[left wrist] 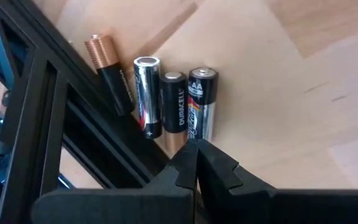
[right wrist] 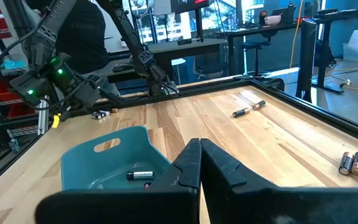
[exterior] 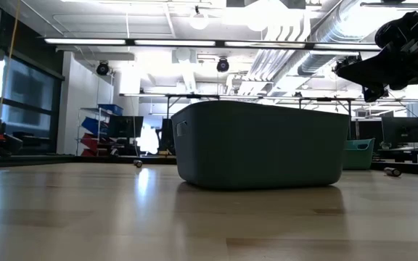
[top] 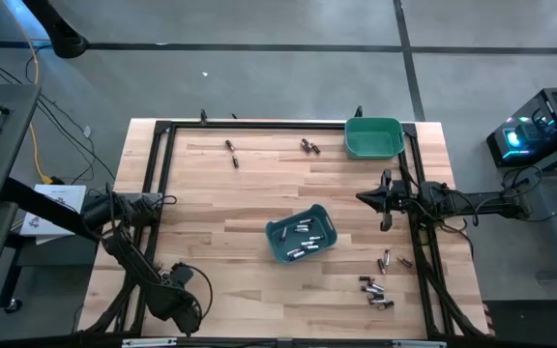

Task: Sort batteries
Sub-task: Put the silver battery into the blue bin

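Several batteries (left wrist: pixel 166 99), silvery and dark with copper ends, lie side by side on the wood against a black frame rail (left wrist: pixel 42 124). My left gripper (left wrist: pixel 196 148), at the table's near left (top: pixel 180 288), is shut with its tips over their near ends. A teal bin (top: pixel 301 235) in the middle holds several batteries (right wrist: pixel 140 175). A green bin (top: pixel 373 137) stands at the far right. Loose batteries lie at the far side (top: pixel 232 153) and near right (top: pixel 375 290). My right gripper (top: pixel 361 198) waits shut, level above the table's right side. My left gripper comes down slanting with shut fingers (left wrist: pixel 216 168) above the near ends of the two right-hand batteries (left wrist: pixel 194 134) in the row. Whether the tips touch them, I cannot tell. Not all the batteries lie flat on the table.
A black frame (top: pixel 259 126) runs round the table's edges. In the low view the teal bin (exterior: pixel 260 145) fills the middle, with the green bin (exterior: pixel 358 154) behind it. Mostly bare wood lies between the bins and the left rail.
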You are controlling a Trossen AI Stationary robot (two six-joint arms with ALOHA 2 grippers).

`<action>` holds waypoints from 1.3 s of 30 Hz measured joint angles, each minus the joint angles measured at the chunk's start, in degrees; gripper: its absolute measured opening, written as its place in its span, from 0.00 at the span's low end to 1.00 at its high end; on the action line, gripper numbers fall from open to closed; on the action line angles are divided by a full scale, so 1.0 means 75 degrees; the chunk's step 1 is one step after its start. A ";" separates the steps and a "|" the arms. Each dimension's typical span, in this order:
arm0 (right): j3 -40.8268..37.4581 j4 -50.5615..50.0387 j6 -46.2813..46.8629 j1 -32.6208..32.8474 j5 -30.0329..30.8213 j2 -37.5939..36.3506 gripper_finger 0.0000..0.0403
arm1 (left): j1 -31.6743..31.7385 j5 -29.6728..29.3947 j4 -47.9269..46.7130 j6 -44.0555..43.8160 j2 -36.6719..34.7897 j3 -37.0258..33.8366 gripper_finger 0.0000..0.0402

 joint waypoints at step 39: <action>0.0000 0.0000 0.0001 0.0001 0.0001 0.0000 0.00 | 0.0164 -0.0004 0.0211 -0.0207 0.0000 -0.0246 0.00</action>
